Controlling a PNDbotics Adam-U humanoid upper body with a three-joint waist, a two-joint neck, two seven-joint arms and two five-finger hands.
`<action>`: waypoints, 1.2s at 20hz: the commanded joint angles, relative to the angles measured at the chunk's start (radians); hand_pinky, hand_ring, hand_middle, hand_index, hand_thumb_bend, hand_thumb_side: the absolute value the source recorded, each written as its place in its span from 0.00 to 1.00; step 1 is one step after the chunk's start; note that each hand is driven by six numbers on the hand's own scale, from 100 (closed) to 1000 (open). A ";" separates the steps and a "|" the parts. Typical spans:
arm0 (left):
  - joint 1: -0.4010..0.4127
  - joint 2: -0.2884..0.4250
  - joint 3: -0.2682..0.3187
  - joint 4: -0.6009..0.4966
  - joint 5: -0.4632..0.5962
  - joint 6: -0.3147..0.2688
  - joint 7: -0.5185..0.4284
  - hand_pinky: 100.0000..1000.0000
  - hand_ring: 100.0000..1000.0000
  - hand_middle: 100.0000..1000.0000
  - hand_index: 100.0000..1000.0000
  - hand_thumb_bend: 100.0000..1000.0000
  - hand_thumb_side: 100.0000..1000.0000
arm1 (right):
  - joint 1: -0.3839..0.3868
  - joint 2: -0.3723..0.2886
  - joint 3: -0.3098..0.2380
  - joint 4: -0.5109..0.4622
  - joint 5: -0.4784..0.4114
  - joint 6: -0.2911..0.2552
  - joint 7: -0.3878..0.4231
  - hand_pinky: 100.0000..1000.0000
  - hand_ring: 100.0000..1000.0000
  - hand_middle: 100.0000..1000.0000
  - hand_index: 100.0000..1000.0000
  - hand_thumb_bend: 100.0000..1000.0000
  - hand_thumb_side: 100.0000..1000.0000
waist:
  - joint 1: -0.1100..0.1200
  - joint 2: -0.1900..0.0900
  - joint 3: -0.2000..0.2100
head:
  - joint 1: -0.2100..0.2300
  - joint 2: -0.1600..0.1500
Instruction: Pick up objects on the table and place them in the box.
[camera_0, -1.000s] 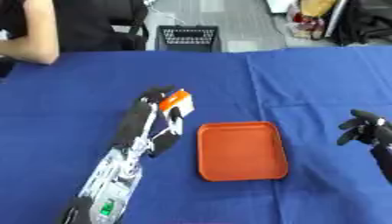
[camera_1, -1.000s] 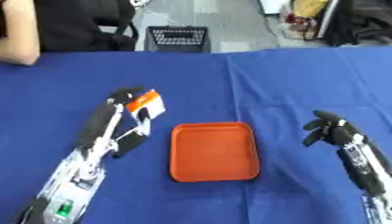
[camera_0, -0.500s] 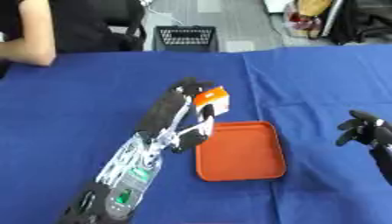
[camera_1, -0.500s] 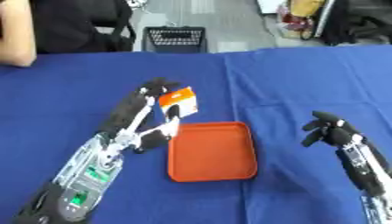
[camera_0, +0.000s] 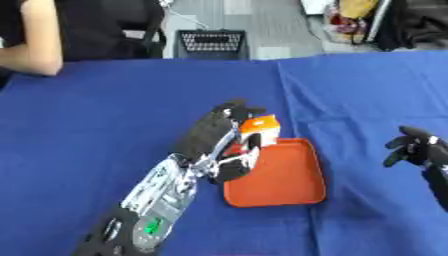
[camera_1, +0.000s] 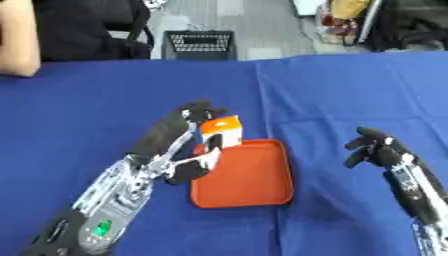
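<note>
My left hand (camera_0: 219, 131) reaches in from the lower left and is shut on a small orange and white carton (camera_0: 260, 131). The carton hangs over the far-left corner of the orange tray (camera_0: 282, 176), which lies flat on the blue table. My right hand (camera_1: 374, 148) sits at the right side of the table, apart from the tray, its fingers curled and holding nothing.
The blue tablecloth (camera_0: 105, 110) covers the whole work area. A person's arm (camera_0: 35, 45) shows at the far left edge. A black basket (camera_0: 210, 44) stands on the floor beyond the table.
My left hand has carried the carton to the right, from left of the tray to over the tray's left edge. The right hand has stayed in place.
</note>
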 joint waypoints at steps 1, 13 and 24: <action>0.000 0.009 -0.008 0.007 -0.023 -0.033 -0.027 1.00 1.00 0.86 1.00 0.33 0.54 | -0.011 -0.014 -0.003 -0.010 -0.005 -0.001 0.003 0.51 0.50 0.63 0.89 0.00 0.93 | -0.002 -0.014 -0.001 | 0.004 -0.007; 0.011 0.011 0.002 0.013 -0.034 -0.062 -0.020 1.00 1.00 0.90 1.00 0.40 0.62 | -0.010 -0.014 -0.003 -0.010 -0.005 -0.002 0.003 0.51 0.50 0.63 0.89 0.00 0.93 | -0.003 -0.015 0.002 | 0.003 -0.007; 0.064 0.020 0.097 -0.091 0.069 0.010 0.053 1.00 1.00 0.94 1.00 0.22 0.66 | -0.010 -0.014 -0.007 -0.010 -0.004 -0.002 -0.001 0.51 0.50 0.63 0.89 0.00 0.93 | -0.004 -0.014 0.008 | -0.006 -0.009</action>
